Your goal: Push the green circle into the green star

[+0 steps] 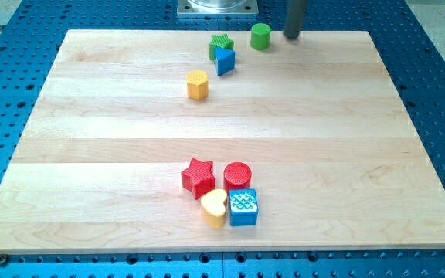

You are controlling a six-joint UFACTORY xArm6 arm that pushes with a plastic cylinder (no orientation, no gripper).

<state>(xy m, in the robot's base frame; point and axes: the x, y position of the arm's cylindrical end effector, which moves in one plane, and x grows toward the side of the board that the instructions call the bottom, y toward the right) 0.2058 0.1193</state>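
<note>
The green circle [261, 35] stands near the board's top edge, right of centre. The green star [221, 45] sits to its left, a short gap away, with a blue block [225, 60] touching it just below. My tip [293, 35] is at the top edge, right of the green circle with a small gap, at about the same height in the view.
A yellow hexagonal block [198, 84] stands below left of the blue block. Near the bottom, a red star [198, 177], a red circle [237, 177], a yellow heart [215, 208] and a blue cube [243, 206] cluster together. The wooden board [91, 154] lies on a blue perforated table.
</note>
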